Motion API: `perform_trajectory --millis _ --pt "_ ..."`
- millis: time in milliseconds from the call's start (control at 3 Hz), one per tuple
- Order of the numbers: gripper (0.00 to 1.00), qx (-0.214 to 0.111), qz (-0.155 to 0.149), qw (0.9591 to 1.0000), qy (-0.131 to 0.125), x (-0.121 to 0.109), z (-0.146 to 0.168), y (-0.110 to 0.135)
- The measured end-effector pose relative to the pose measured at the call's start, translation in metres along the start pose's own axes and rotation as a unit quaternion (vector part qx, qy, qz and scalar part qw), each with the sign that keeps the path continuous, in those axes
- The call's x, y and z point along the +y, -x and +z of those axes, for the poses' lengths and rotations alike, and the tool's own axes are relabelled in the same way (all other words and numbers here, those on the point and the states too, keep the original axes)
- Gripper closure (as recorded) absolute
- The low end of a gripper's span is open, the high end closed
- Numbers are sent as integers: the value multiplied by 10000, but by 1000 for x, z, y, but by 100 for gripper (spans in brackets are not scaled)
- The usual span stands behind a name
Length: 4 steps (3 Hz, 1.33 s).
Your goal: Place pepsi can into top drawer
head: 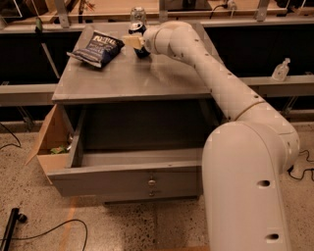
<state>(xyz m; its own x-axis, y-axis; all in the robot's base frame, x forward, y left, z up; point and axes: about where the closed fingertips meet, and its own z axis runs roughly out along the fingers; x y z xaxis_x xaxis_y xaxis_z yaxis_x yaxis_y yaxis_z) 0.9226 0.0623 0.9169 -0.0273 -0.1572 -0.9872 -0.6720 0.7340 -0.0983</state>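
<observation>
The pepsi can (142,50) leans to the left at the back of the grey cabinet top, dark navy and mostly hidden behind my gripper. My gripper (132,40) is at the can, level with its middle and on its left side, with the white arm reaching in from the right. The top drawer (128,177) is pulled open below the cabinet top. Its shallow inside shows nothing in it, and its knob (152,182) faces front.
A pale silver can (138,12) stands just behind the pepsi can. A dark blue chip bag (97,48) lies at the back left of the cabinet top (147,81). An open cardboard box (48,148) sits left of the drawer. A lower drawer knob (151,193) shows below.
</observation>
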Motion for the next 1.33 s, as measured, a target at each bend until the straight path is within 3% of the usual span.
perform_trajectory --millis 333,667,1000,1333 --pt "64 -17 -127 9998 137 1 -6 8" --pt "87 -202 -38 9998 14 -9 -51 43" --pt "100 -432 172 9982 -373 -16 -136 96" --pt "100 -704 528 9915 -956 -18 -231 151"
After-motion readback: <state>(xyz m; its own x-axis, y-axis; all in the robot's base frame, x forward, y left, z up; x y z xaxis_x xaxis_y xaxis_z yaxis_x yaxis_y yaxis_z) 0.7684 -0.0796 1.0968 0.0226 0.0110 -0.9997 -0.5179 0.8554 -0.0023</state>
